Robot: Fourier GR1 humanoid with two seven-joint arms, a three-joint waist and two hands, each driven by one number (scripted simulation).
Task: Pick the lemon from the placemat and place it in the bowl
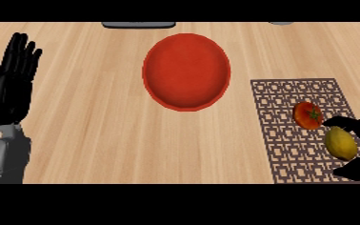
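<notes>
We see the lemon (341,143) at the far right of the view, on the right part of the patterned placemat (288,138), close to its near end. We cannot tell whether it rests on the mat or is just off it.

Just beside the lemon, up and to the left, a red tomato (308,115) lies on the same placemat, very close to the lemon. The right hand (345,122) comes in from the right edge and is mostly out of view. One dark part curves over the far end of the lemon, almost reaching the tomato, and its fingers (349,170) show again at the lemon's near end. So the fingers are curled round the lemon from both ends.

The red bowl (186,76) sits well apart to the left, beyond the placemat's far left corner, with bare desk (91,138) between. Two grey things are cut off at the far edge, a dark slab (138,25) beyond the bowl and a small piece (281,23) to its right.

The left hand (17,71) rests at the left edge, fingers straight and pointing up, holding nothing.
</notes>
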